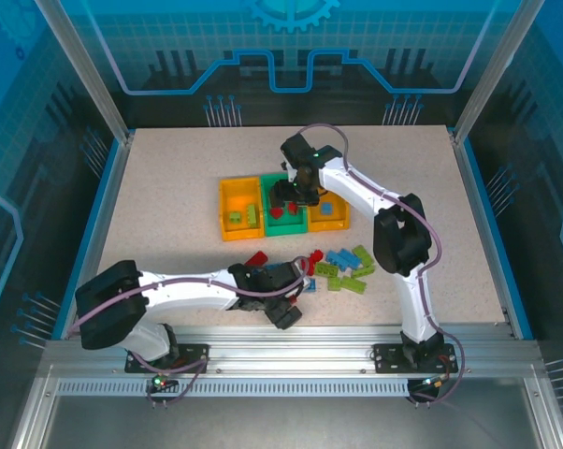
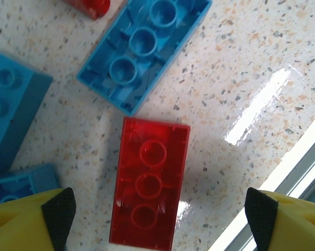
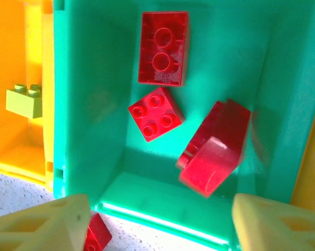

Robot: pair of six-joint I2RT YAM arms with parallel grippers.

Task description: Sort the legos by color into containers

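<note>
My left gripper [image 2: 160, 219] is open, low over the table, with an upside-down red lego [image 2: 149, 188] lying between its black-tipped fingers [image 2: 58, 214], untouched. An upside-down blue lego [image 2: 142, 52] lies just beyond it, and more blue ones [image 2: 11, 110] to the left. My right gripper [image 3: 157, 225] is open above the green middle container [image 3: 89, 104], nothing between its fingers. Inside lie two red legos [image 3: 162, 47] [image 3: 156, 112] and a third, blurred red piece [image 3: 215, 149]. In the top view the right gripper [image 1: 295, 192] hovers over the containers [image 1: 283, 224].
The left yellow container [image 1: 239, 208] holds two lime legos [image 3: 24, 99]; the right orange one [image 1: 328, 223] holds a blue lego. A loose pile of blue, lime and red legos [image 1: 342, 267] lies in front of the containers. A red lego [image 3: 97, 235] sits on the table beside the green container.
</note>
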